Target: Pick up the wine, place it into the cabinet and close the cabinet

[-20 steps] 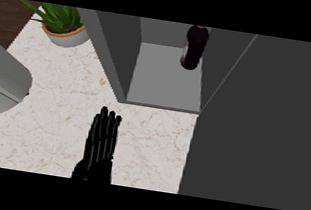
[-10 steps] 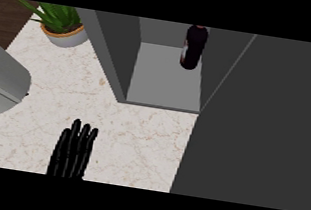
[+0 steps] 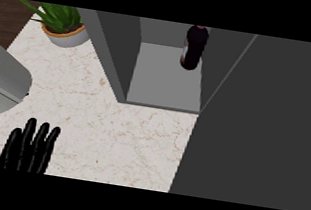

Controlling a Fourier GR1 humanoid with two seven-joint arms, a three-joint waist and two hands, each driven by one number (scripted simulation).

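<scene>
Dark wine bottle (image 3: 194, 47) upright inside the open grey cabinet (image 3: 165, 86)
Black left hand (image 3: 29, 146) drawn nearer and further left than before, fingers straight, holding nothing

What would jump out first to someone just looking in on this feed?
The big dark cabinet door fills the right side of the view, swung open across the counter. Behind it the wine bottle stands upright at the back of the cabinet floor. At the lower left, the left hand shows with straight fingers over the marble counter, and a potted plant sits at the upper left.
</scene>
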